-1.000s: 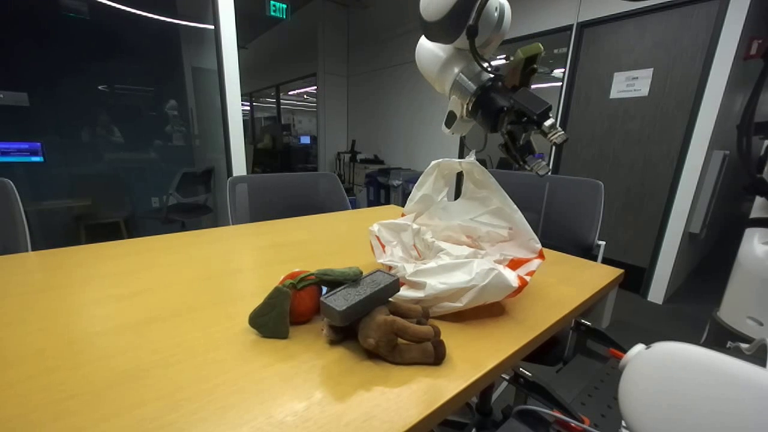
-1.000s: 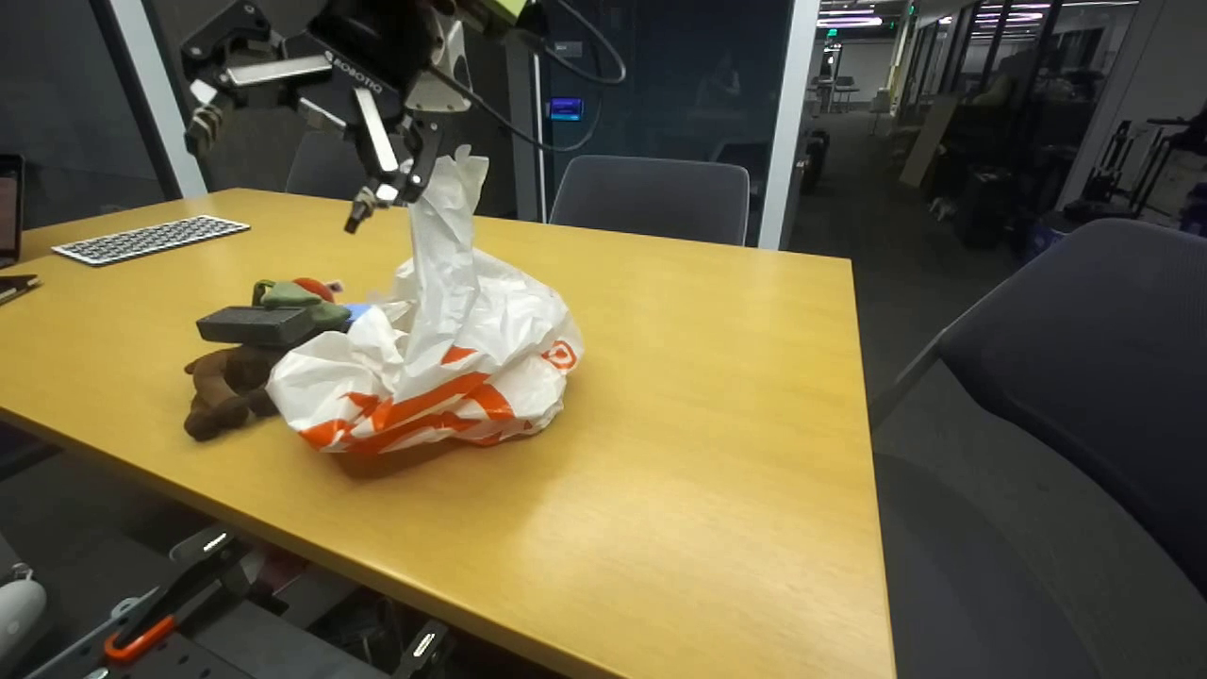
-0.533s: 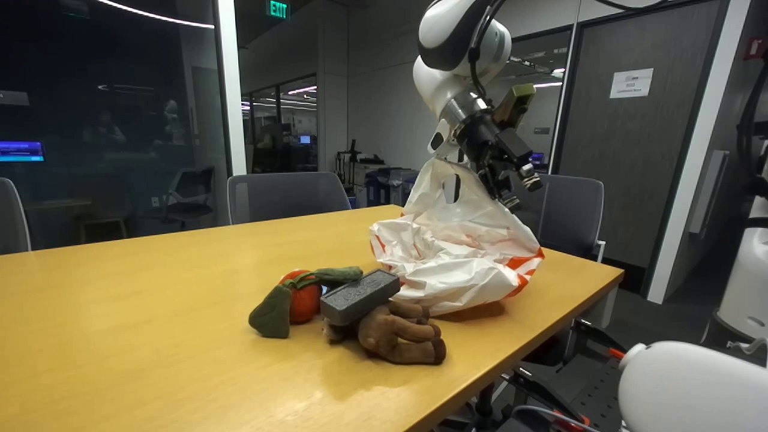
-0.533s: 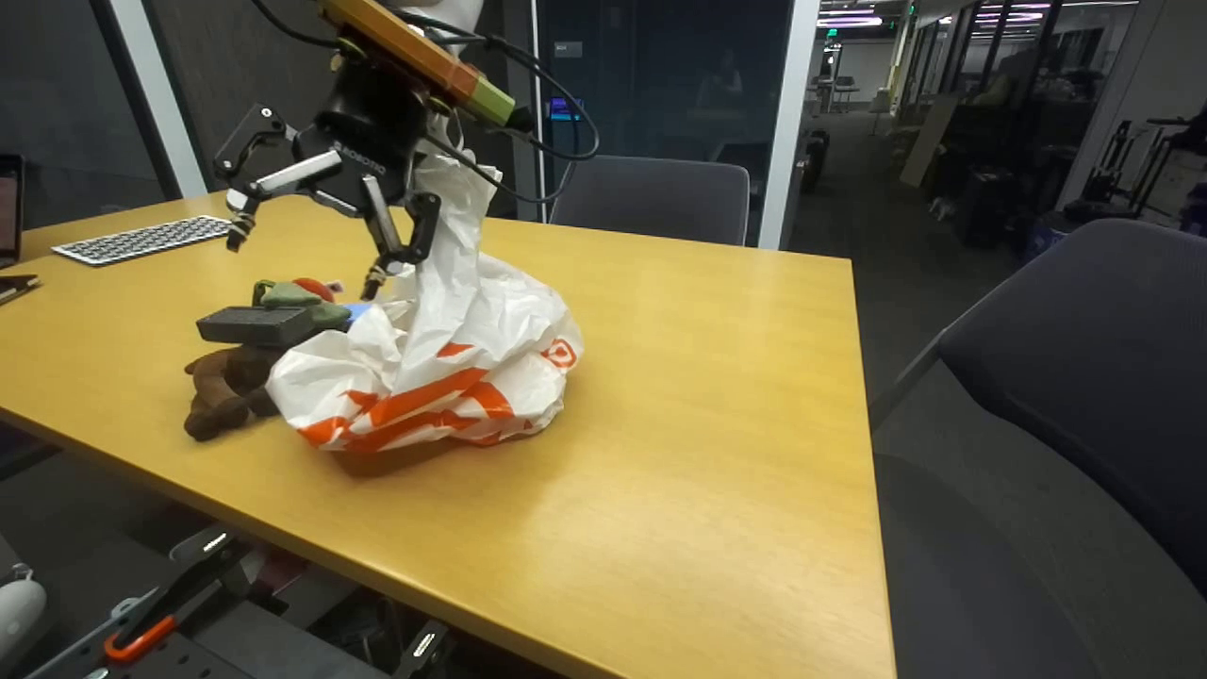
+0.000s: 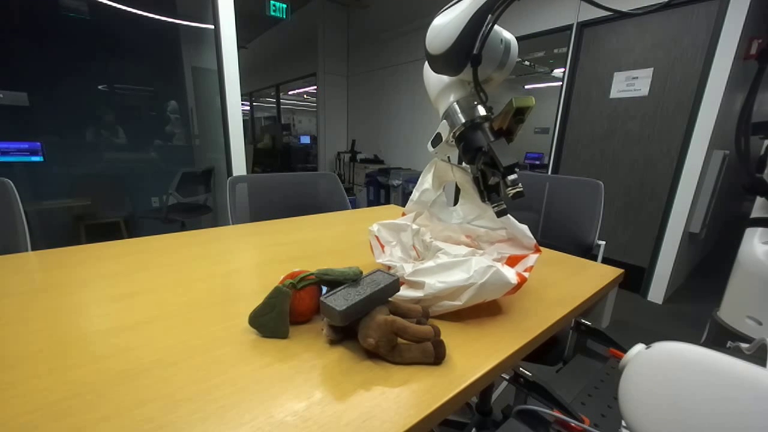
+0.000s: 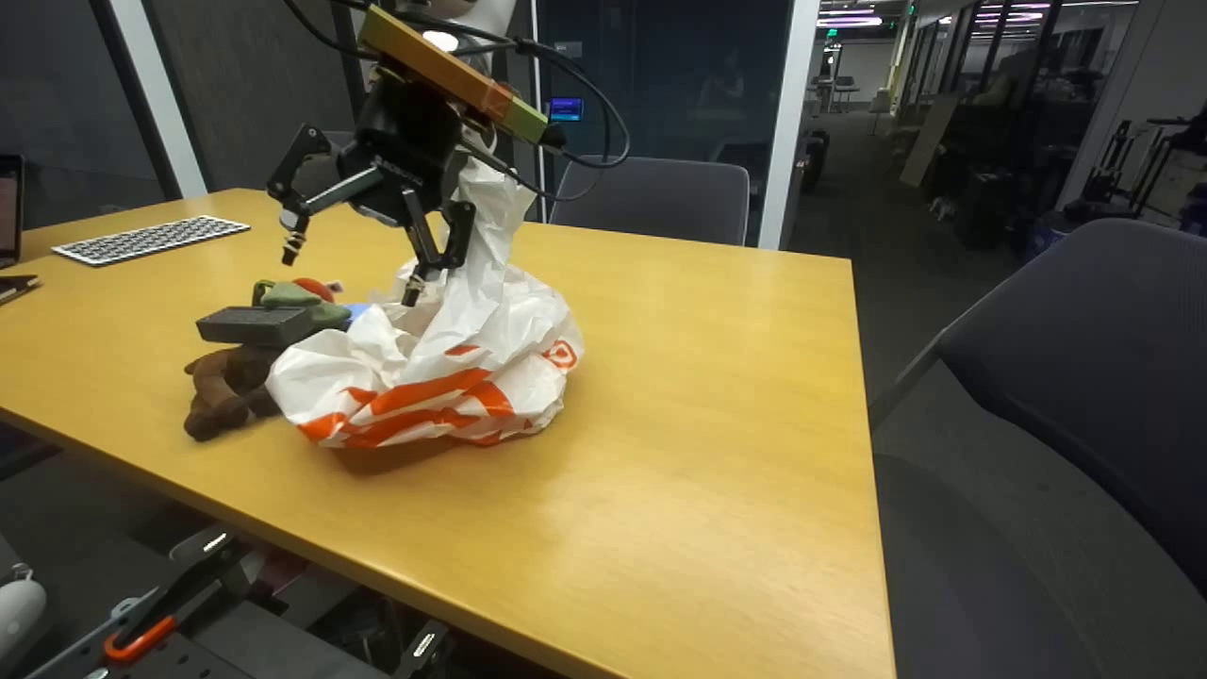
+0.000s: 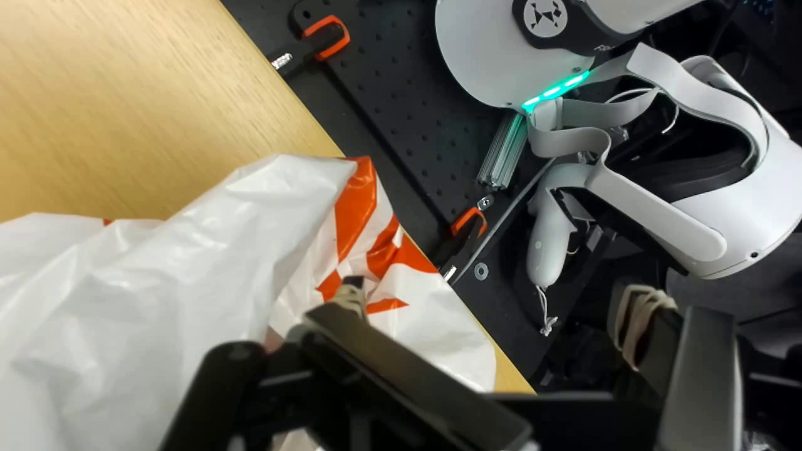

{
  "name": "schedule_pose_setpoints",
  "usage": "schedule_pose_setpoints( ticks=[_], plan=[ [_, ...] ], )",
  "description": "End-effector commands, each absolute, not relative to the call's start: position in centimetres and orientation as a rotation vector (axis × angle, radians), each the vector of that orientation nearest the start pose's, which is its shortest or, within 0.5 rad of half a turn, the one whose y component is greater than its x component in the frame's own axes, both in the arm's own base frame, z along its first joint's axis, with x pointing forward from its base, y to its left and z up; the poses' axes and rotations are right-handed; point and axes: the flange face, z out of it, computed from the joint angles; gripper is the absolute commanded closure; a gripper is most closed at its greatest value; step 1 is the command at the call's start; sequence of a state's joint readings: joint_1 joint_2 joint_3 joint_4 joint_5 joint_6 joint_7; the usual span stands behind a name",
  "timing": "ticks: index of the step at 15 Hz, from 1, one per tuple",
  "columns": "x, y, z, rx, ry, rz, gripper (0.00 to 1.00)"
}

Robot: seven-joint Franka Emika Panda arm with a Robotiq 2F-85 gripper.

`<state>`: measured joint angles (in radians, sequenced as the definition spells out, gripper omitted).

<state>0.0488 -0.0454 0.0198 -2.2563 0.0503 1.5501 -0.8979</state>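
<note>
A crumpled white plastic bag (image 5: 456, 264) with orange print sits on the table, its handle part standing up. My gripper (image 5: 507, 200) is beside that upright part, fingers angled downward and wide apart, with nothing gripped. In the wrist view one rubber-banded fingertip (image 7: 352, 297) overlaps the bag (image 7: 188, 282); the other finger (image 7: 645, 319) is out past the table edge. Whether the gripper (image 6: 351, 272) touches the bag (image 6: 509, 311) is hard to tell. Close to the bag lie a brown plush animal (image 5: 390, 336), a dark grey block (image 5: 360, 297) resting on it, and an orange plush (image 5: 305, 300) with green leaves.
A keyboard (image 6: 151, 240) and part of a laptop (image 6: 9, 207) are at the table's far left in an exterior view. Chairs (image 6: 651, 198) stand around the table. Beyond the edge, the wrist view shows a white headset (image 7: 689, 188), a controller (image 7: 551, 244) and orange-trimmed clamps (image 7: 326, 37).
The gripper has come down and turned its fingers more steeply downward, moving closer to the bag. Lately the bag's upright part has shifted slightly. The jaws have stayed open; the toys and block are unmoved.
</note>
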Motion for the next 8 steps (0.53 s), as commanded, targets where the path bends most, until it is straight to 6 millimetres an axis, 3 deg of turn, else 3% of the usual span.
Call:
schedule_pose_setpoints(
  ticks=[1, 3, 5, 8],
  plan=[
    [42.7, 2.9, 34.2, -2.364, -1.126, 0.817, 0.00],
    [42.4, 3.6, 33.4, -2.415, -1.144, 0.737, 0.00],
    [42.3, 4.1, 31.8, -2.442, -1.345, 0.704, 0.00],
    [43.4, 4.4, 29.9, -2.573, -1.393, 0.513, 0.00]
  ],
)
